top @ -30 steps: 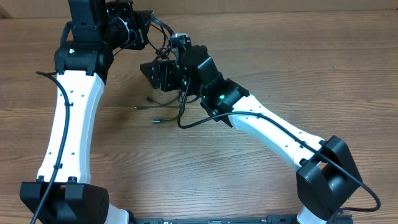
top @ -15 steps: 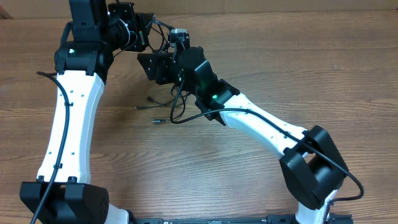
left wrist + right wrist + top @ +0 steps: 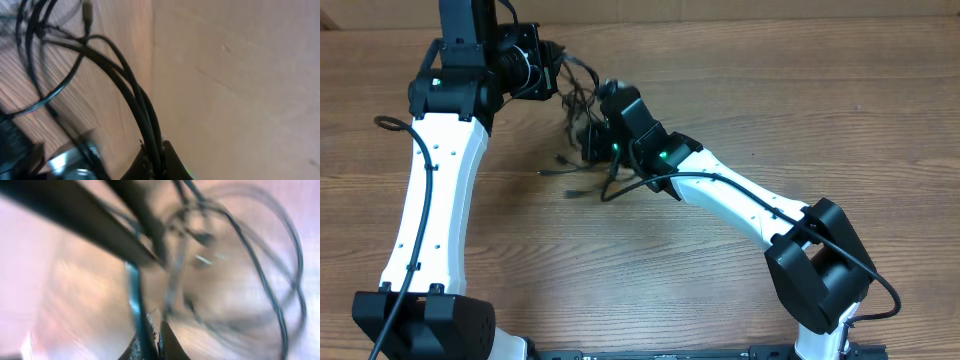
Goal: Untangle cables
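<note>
At the upper left of the overhead frame, the left gripper [image 3: 554, 70] is closed on several strands of the cables [image 3: 576, 95]. From there the tangle is stretched diagonally down and right, over a short span, to the right gripper [image 3: 148, 336]. That gripper is seen in its blurred wrist view pinched on what is judged to be a single strand.

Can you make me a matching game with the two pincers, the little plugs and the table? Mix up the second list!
Things:
1. left pincer
2. right pincer
3. loose plugs
4. table

Places or states:
A. brown wood
B. shut on the cables, at the tangle's right side
C. lying on the table, on the near side of the tangle
D. shut on the cables, up by the table's far edge

Pairs: 1-D, 2-B, 3-C, 4-A
</note>
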`<state>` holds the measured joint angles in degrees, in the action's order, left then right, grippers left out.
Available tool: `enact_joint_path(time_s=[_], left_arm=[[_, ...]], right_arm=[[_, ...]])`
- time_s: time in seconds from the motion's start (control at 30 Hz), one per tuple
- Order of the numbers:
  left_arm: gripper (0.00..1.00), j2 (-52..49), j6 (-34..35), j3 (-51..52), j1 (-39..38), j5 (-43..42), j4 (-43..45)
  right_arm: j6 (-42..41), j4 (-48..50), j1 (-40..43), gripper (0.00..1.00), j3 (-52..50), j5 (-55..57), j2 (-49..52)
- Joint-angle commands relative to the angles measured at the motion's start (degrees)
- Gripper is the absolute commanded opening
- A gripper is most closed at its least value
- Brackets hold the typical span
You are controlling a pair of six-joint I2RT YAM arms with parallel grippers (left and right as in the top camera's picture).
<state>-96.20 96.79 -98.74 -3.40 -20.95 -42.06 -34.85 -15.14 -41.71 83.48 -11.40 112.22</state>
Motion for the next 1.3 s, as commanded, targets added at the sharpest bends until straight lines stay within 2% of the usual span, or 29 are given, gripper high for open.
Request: enact_joint_path(time_s=[0.0, 0.2, 0.27, 0.4, 0.6, 0.7, 0.77, 0.8, 0.83, 0.87, 0.93, 1.03, 1.17, 1.27], left_arm=[[0.04, -0.09, -6.88, -0.85, 0.94, 9.38, -0.15], [0.04, -0.09, -10.75, -0.85, 3.91, 12.11, -0.96], [0.04, -0.09, -11.15, -0.85, 4.57, 12.17, -1.29], [0.04, -0.09, -11.13, -0.85, 5.31, 12.13, -1.44], [0.04, -0.09, -11.39, -0.85, 5.31, 12.15, -1.44], [0.04, -0.09, -11.43, -0.85, 5.29, 11.80, -1.42], [0.04, -0.09, -14.16, -0.85, 4.96, 10.49, -1.14], [0.04, -0.09, -17.07, -0.85, 4.72, 9.22, -0.42], [0.04, -0.09, -23.12, -0.85, 4.42, 6.43, 1.92], [0.04, -0.09, -28.37, -0.85, 4.22, 3.58, 4.44], [0.04, -0.09, -43.39, -0.85, 3.37, -7.23, 11.82], [0.04, -0.09, -52.50, -0.87, 3.15, -19.52, 16.41], [0.04, -0.04, -53.94, -1.22, 3.15, -28.70, 18.60], [0.04, -0.04, -49.44, -2.08, 3.13, -34.91, 23.67]], right_arm=[[8.09, -8.92, -0.11, 0.04, 0.87, -7.21, -5.07], [23.30, -33.31, 2.36, 0.04, 0.87, -7.13, -14.32], [24.68, -39.10, 4.42, 0.04, 0.87, -2.95, -16.13], [24.00, -46.90, 10.78, 0.04, 0.87, 3.93, -16.85], [9.60, -51.63, 24.96, 0.04, 0.87, 11.15, -16.85], [11.45, -49.79, 29.53, 0.04, 0.87, 0.85, -16.85], [21.18, -46.75, 30.67, 0.04, 0.87, -12.74, -16.85], [25.64, -45.24, 30.64, 0.04, 0.87, -18.88, -16.87], [29.22, -43.69, 30.62, 0.05, 0.87, -24.37, -16.87], [31.67, -42.34, 30.40, 0.09, 0.87, -28.46, -16.87], [33.68, -39.30, 30.10, 0.29, 0.94, -33.55, -16.87], [34.03, -36.46, 30.10, 0.49, 1.77, -36.24, -16.98], [40.13, -35.52, 29.73, 0.64, 4.61, -42.53, -17.18], [43.36, -33.53, 28.37, 0.84, 7.39, -44.39, -17.18]])
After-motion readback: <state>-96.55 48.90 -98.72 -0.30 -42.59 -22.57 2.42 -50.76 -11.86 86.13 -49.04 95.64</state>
